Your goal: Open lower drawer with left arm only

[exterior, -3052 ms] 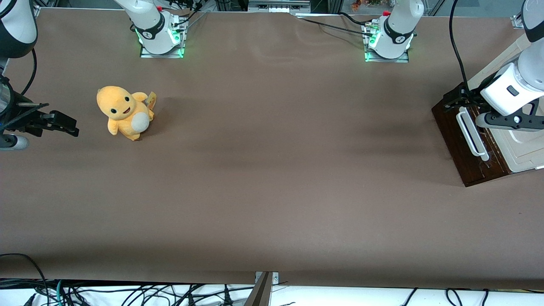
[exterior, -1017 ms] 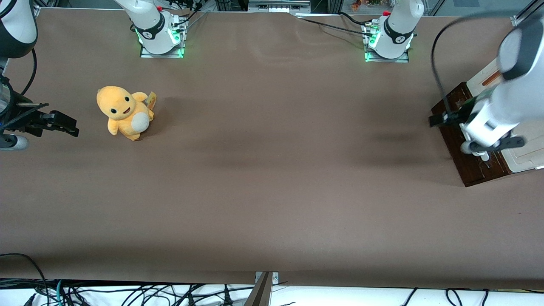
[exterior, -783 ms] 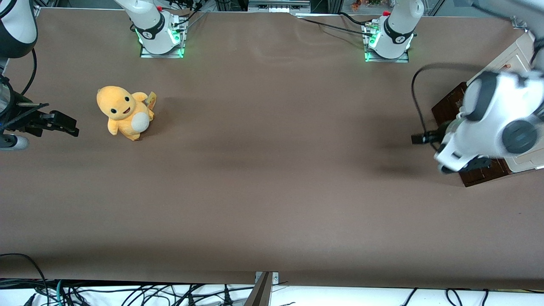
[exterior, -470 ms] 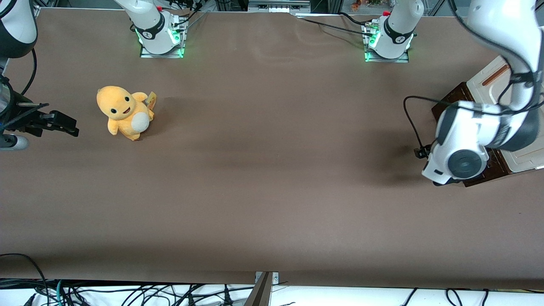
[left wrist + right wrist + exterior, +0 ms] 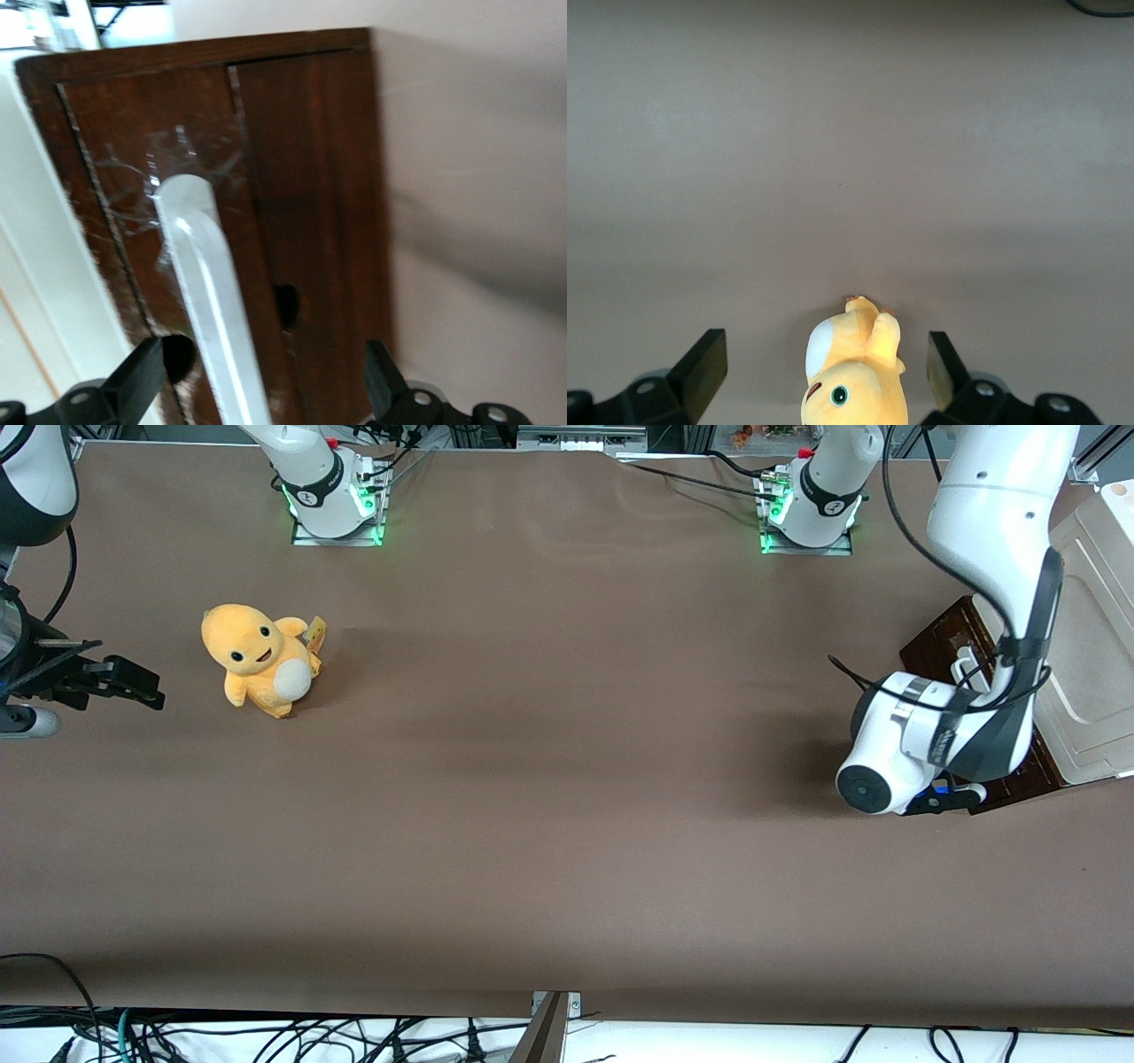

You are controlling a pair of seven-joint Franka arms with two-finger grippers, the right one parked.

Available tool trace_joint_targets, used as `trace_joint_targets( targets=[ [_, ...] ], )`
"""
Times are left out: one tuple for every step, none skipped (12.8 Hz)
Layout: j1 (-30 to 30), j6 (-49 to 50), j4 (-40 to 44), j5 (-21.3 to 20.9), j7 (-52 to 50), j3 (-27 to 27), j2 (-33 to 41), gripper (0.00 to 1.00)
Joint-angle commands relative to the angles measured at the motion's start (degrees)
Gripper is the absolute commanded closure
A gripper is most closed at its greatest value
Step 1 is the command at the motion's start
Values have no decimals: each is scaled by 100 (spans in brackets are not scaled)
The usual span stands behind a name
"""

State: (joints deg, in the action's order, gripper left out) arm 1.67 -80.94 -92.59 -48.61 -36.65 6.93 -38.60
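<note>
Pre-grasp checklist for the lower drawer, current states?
1. Gripper open: ok, fingers spread wide.
2. White handle between the fingers: ok, bar runs through the gap.
3. Fingers on the handle: not ok, both still apart from it.
4. Lower drawer state: shut as far as shown; none of its inside shows.
5. Pull path in front of the drawer: ok, bare table; plush toy lies toward the parked arm's end.
6. Cable free of the handle: cannot tell.
</note>
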Motion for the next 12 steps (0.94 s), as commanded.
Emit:
trace_joint_targets(
  targets=[
    [26,429,101,-586,-44,-7,-279,0],
    [26,474,101,-692,-44,-7,-331,0],
    [26,518,101,-746,-44,-16,-384,16],
    [26,588,109,-807,-35,-25,-446,32],
    [26,623,118,-877,-35,-25,-481,50],
    [26,641,118,-878,-17,-33,-507,61],
    [17,650,127,-887,18,-42,-534,71],
    [9,667,136,-895,27,-51,-543,81],
    [-9,667,136,-965,27,-42,-552,89],
    [8,676,144,-1027,79,-42,-613,95],
    [26,676,153,-1036,166,-42,-622,100],
    [35,676,162,-1027,237,-34,-613,100]
  ],
)
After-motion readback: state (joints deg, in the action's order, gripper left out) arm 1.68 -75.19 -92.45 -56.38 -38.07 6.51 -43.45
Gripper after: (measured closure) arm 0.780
